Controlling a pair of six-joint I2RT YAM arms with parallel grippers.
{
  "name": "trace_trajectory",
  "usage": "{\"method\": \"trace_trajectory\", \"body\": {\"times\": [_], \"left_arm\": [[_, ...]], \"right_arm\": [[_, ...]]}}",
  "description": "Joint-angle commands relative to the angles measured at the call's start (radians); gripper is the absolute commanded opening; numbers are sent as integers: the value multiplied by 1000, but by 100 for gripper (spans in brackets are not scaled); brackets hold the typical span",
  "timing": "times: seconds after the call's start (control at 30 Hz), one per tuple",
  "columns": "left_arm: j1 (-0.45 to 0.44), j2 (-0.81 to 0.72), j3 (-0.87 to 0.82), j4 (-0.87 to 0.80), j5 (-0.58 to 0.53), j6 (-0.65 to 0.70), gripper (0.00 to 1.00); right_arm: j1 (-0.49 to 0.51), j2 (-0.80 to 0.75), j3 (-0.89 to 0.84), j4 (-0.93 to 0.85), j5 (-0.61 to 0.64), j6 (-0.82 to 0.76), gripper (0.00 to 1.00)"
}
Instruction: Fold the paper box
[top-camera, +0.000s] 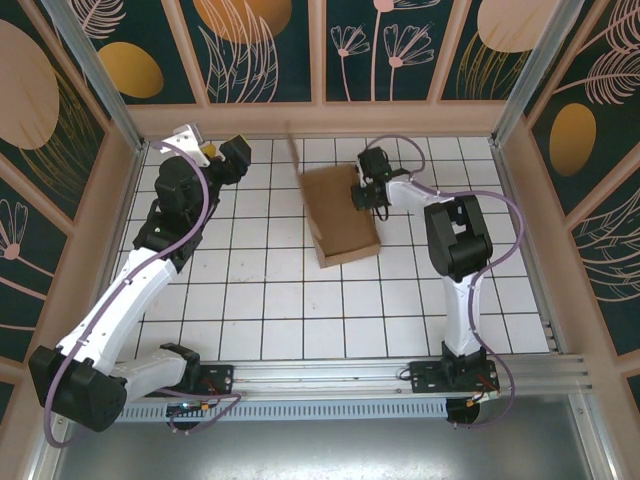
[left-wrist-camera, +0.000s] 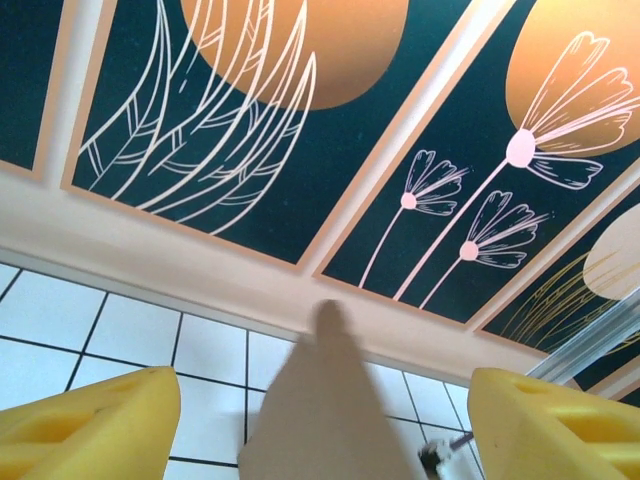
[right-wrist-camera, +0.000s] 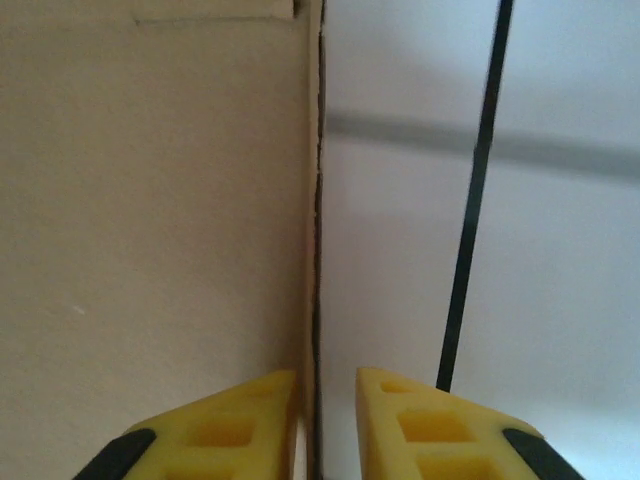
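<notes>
The paper box is plain brown cardboard lying mid-table toward the back, with a thin flap standing up at its back left corner. My right gripper sits at the box's right side. In the right wrist view its yellow fingers stand close together astride the edge of a cardboard wall, the right gripper partly open around it. My left gripper hovers left of the box, open. In the left wrist view the left gripper frames a blurred cardboard flap further off, apart from it.
A white tiled tabletop spreads out in front of the box. Patterned walls close in the back and sides. The right arm's cable loops near the right wall. A metal rail runs along the near edge.
</notes>
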Motion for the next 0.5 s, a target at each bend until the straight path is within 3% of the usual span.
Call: {"method": "trace_trajectory", "body": {"times": [0.0,0.17,0.27,0.37,0.47], "left_arm": [[-2,-23,-36,18,23,-46,76],[-2,-36,-58,11,-2,-60,76],[-3,-39,-60,7,-8,-64,77],[-2,-43,-60,-1,-16,-61,78],[-3,-56,-59,-20,-46,-57,78]], "right_arm": [[4,-173,-151,109,31,385,29],[85,-384,-448,269,177,905,31],[165,-424,-543,338,199,1165,31],[244,-370,-506,360,176,1195,43],[268,-324,-421,309,184,1005,58]]}}
